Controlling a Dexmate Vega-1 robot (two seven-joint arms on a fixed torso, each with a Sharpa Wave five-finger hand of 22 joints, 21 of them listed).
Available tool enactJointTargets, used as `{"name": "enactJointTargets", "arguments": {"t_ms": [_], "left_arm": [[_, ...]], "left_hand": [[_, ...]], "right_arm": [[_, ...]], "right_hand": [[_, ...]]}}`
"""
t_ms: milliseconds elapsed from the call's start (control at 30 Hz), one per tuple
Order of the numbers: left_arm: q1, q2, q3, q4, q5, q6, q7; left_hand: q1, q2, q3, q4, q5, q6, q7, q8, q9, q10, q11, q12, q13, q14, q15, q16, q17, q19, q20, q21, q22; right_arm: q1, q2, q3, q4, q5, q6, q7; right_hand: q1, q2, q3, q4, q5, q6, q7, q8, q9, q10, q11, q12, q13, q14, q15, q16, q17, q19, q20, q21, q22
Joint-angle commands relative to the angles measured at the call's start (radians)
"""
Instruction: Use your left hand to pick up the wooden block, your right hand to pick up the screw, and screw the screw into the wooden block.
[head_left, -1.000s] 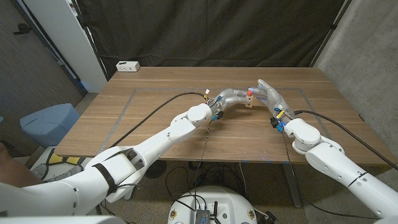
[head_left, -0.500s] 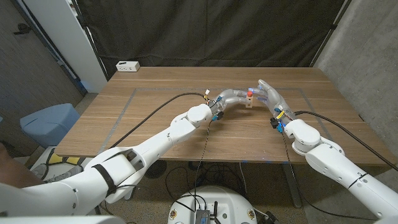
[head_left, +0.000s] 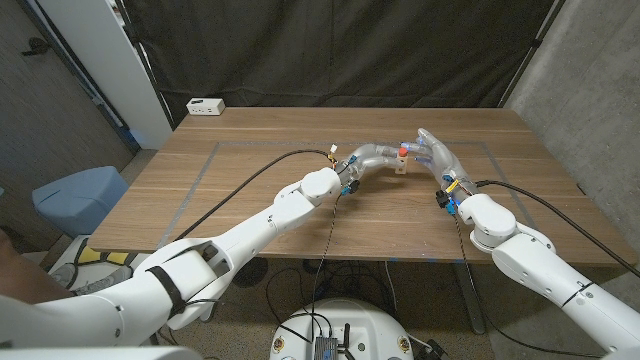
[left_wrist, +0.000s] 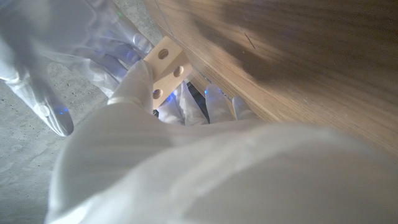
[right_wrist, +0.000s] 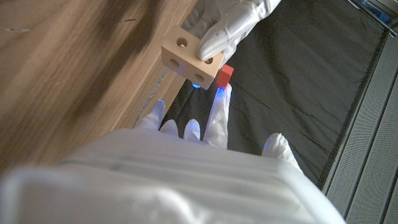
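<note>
table (head_left: 250, 190): wooden top under both arms; the two hands meet above its far middle.
left hand (head_left: 375, 155): fingers clamped on the wooden block, which it holds off the table at its fingertips; the wrist view shows a fingertip laid over one face of the block.
right hand (head_left: 432, 150): just beside the left hand's fingertips, fingers reaching to the block; a fingertip touches the red head of the screw, but whether it truly pinches the screw I cannot tell.
wooden block (right_wrist: 191, 55): between the two hands, raised clear of the table, tilted; round holes show on two of its faces. Its long axis looks to run roughly upright in the head view, though that is a judgement.
screw (right_wrist: 225, 74): only its red head shows, tight against the block's top end in the head view, close by the left hand's fingertips; the shank is hidden, so its axis is guessed as pointing into the block.
progress: both pickups look done, block in the left, screw at the block; turning it home is left, and its depth cannot be read.
</note>
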Motion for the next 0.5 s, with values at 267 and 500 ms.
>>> {"name": "enactJointTargets", "arguments": {"t_ms": [267,500], "left_arm": [[0.013,0.013,-0.003,-0.028,0.003,0.007,0.007],[0.012,0.014,-0.005,-0.025,0.001,0.004,0.005]], "left_hand": [[0.001,0.006,0.03,0.025,0.008,0.062,0.04,0.004,0.001,0.018,-0.013,0.017,0.036,0.011,-0.02,0.002,0.001,0.003,-0.003,0.007,0.005],[0.002,0.006,0.03,0.025,0.008,0.062,0.04,0.004,0.001,0.019,-0.012,0.017,0.036,0.012,-0.02,0.003,0.001,0.003,-0.004,0.007,0.005]], "right_arm": [[-0.022,0.003,0.011,-0.018,-0.007,-0.008,-0.025],[-0.027,0.003,0.012,-0.026,-0.012,-0.015,-0.034]], "right_hand": [[0.007,0.012,0.011,-0.002,0.008,0.028,0.004,0.006,0.004,0.03,0.007,0.008,0.002,0.017,-0.005,0.011,0.001,0.014,-0.003,0.009,0.002],[0.009,0.014,0.013,-0.003,0.008,0.044,0.007,0.008,0.004,0.046,0.004,0.009,0.002,0.025,-0.007,0.011,0.0,0.019,-0.004,0.008,0.002]]}}
